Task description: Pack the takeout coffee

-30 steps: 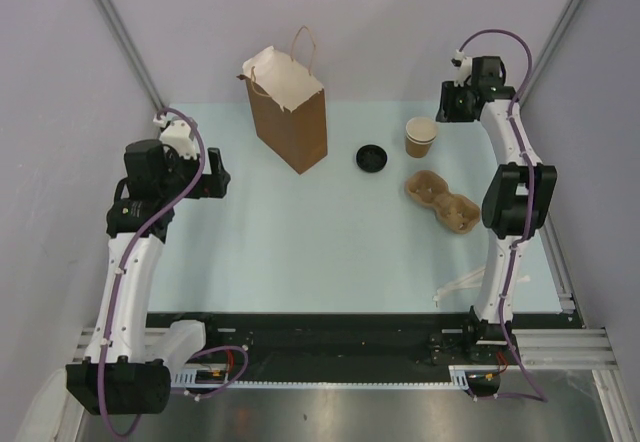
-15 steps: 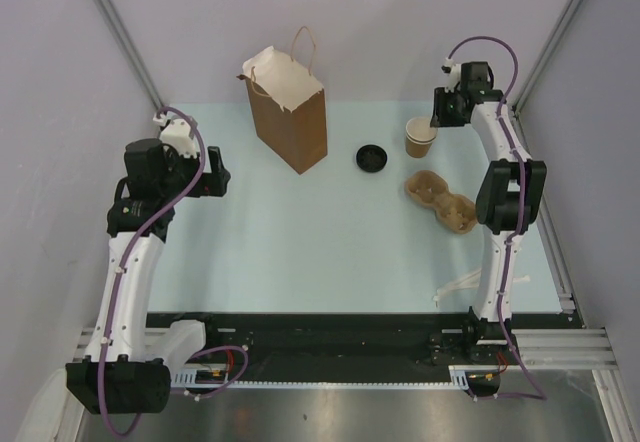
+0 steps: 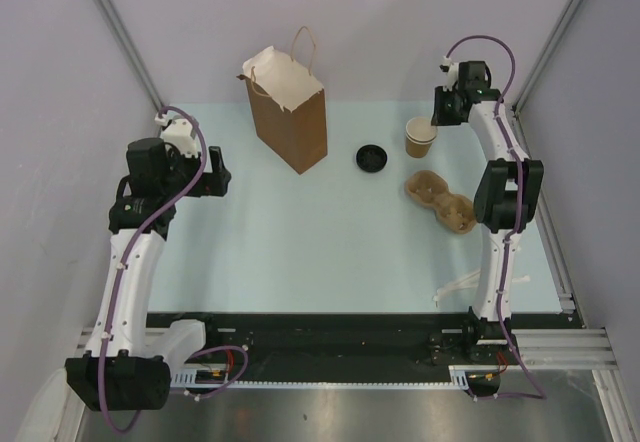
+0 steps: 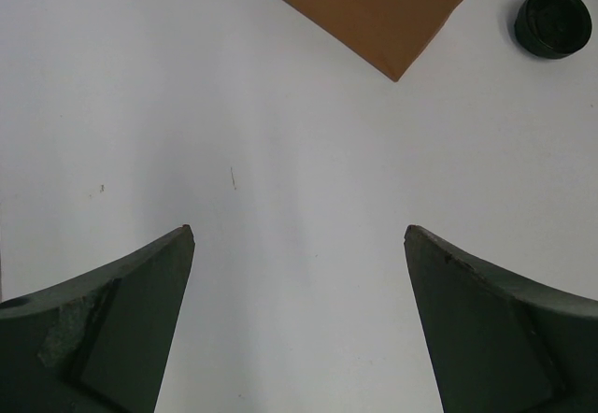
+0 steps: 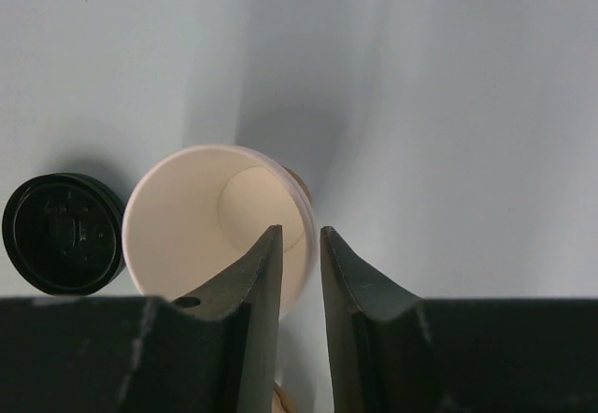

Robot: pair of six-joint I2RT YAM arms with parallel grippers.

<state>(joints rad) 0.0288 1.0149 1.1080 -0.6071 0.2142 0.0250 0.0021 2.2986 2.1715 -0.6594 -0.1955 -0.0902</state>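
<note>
The tan paper cup stands open and upright at the back right, cream inside. Its black lid lies apart on the table to its left, also seen in the right wrist view and the left wrist view. My right gripper hangs over the cup's right rim. Its jaws stand a narrow gap apart, one finger over the inside and the other outside. My left gripper is wide open and empty over bare table.
The tall brown paper bag stands open at the back centre-left, its corner in the left wrist view. The brown pulp carrier tray lies just in front of the cup. A white strip lies near the right arm's base.
My right gripper has shifted slightly sideways and down beside the cup and now sits over its rim. The left arm has barely moved.
</note>
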